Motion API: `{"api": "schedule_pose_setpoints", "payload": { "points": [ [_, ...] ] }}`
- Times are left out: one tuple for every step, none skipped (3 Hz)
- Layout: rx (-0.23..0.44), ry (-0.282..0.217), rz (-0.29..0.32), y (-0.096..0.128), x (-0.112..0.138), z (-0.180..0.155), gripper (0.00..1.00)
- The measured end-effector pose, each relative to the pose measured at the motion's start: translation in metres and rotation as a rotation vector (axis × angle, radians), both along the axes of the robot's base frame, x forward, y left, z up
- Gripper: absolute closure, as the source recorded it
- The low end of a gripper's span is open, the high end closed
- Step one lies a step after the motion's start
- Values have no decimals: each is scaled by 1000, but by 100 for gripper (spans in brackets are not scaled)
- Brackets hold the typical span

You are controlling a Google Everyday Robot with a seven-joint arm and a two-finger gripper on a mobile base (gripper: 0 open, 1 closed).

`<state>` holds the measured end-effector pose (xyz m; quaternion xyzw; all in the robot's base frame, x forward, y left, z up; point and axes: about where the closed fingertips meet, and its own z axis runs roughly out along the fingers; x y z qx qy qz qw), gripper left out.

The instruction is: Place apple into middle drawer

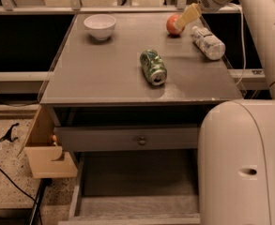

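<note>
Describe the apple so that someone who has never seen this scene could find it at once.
Start at the grey table and look to its far right corner, where the gripper hangs. The apple sits at the gripper's tip, just left of a clear bottle lying on its side. It is the only small, round, red-orange thing; the can is green, the bowl white.

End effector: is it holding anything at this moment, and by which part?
Cannot be told. The end effector is at the right side of the apple, which sits on the tabletop; no grip is visible.
</note>
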<state>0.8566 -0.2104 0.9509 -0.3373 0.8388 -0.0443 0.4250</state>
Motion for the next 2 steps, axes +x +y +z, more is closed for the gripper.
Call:
{"api": "schedule_pose_setpoints", "payload": {
  "points": [
    [10,-33,10,6,18,-10,0],
    [19,-48,7,10,29,-18,0]
  ]
}}
